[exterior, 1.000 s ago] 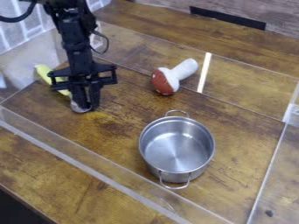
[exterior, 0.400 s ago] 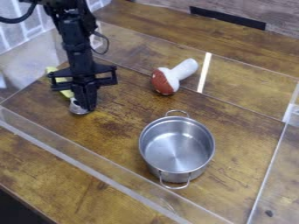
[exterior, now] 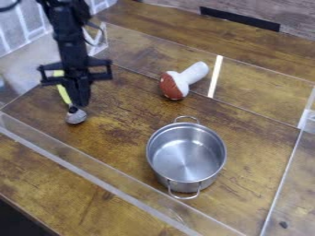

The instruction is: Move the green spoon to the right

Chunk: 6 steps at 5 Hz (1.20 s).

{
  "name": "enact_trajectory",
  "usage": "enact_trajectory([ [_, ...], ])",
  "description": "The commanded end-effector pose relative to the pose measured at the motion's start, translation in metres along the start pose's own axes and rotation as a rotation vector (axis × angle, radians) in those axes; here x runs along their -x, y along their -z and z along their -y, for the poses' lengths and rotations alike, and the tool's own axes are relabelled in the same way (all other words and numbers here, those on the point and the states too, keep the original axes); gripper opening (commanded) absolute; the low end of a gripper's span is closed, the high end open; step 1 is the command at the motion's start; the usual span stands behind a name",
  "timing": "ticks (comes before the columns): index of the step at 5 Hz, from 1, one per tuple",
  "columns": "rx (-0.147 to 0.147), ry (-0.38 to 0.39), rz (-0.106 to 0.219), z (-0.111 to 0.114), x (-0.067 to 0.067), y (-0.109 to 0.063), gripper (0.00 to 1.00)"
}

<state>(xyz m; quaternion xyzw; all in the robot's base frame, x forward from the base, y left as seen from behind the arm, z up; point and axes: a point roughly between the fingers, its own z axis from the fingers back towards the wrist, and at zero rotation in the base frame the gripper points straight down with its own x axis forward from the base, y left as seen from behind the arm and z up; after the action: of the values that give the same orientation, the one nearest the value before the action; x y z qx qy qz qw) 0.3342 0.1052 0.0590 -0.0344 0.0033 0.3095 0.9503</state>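
Observation:
The green spoon (exterior: 63, 92) shows a yellow-green handle beside the fingers and a shiny silver bowl (exterior: 76, 115) lying on the table below them, at the left of the wooden table (exterior: 123, 138). My gripper (exterior: 76, 100) points straight down and is shut and empty beside the spoon's handle.
A mushroom toy (exterior: 181, 80) with a red-brown cap lies in the middle back. A steel pot (exterior: 187, 156) stands at the front centre. Clear plastic walls (exterior: 216, 76) fence the work area, with a low clear edge along the front left.
The gripper rose and shifted left in the picture, and the spoon moved a little on the table.

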Motion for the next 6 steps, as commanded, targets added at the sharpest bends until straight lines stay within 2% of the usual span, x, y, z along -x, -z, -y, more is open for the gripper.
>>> enact_trajectory([
  [1, 0.048, -0.032, 0.102, -0.009, -0.008, -0.051, 0.00],
  [2, 0.046, -0.016, 0.102, -0.013, -0.005, -0.048, 0.00],
  [4, 0.026, -0.005, 0.101, -0.017, 0.001, -0.030, 0.00],
  [6, 0.021, 0.029, 0.106, -0.021, -0.004, -0.022, 0.00],
])
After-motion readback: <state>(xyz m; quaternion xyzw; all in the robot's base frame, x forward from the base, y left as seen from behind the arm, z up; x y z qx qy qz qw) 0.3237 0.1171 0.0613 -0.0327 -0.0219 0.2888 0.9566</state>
